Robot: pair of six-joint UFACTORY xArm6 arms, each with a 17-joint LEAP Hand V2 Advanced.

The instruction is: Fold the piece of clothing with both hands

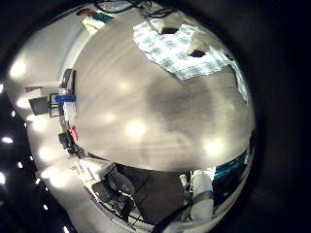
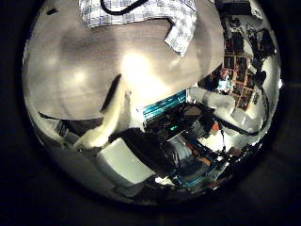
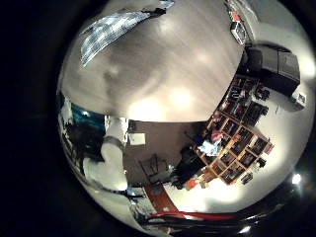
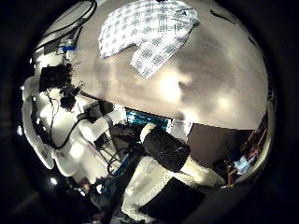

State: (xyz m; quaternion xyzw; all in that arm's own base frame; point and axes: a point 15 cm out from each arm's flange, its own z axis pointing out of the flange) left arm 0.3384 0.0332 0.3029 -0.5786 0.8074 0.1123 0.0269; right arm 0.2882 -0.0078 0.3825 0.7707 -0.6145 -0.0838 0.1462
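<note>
Though seen only from the palm cameras, lies flat and spread out on the table [image 1: 146, 116]: checked shirt [image 4: 149, 35], well apart from both palms and small in every view. Sits close to the table edge farthest from the hands, with cables and gear [image 4: 58, 75] just beyond that edge. Appears to run with its long axis roughly along that far edge. Sends one narrower part, a sleeve or flap, slanting inward toward the bare middle of the table top. Cannot say which end is collar and which is hem. Partly hidden by two left fingers in the left little finger side view, otherwise mostly smooth.

Touched by neither hand. Left hand [image 2: 108, 118]: a pale finger part showing at the near table edge and two dark-tipped fingers in front of the shirt, so cannot tell whether spread or curled. Right hand [image 4: 166, 147]: a dark rounded part and pale body pieces beyond the near edge, finger pose likewise impossible to tell.

Plenty of open table between the shirt and the near edge, bare wood grain all across the middle. Less room on the far side, with the shirt's outer edge almost at the rim.
</note>
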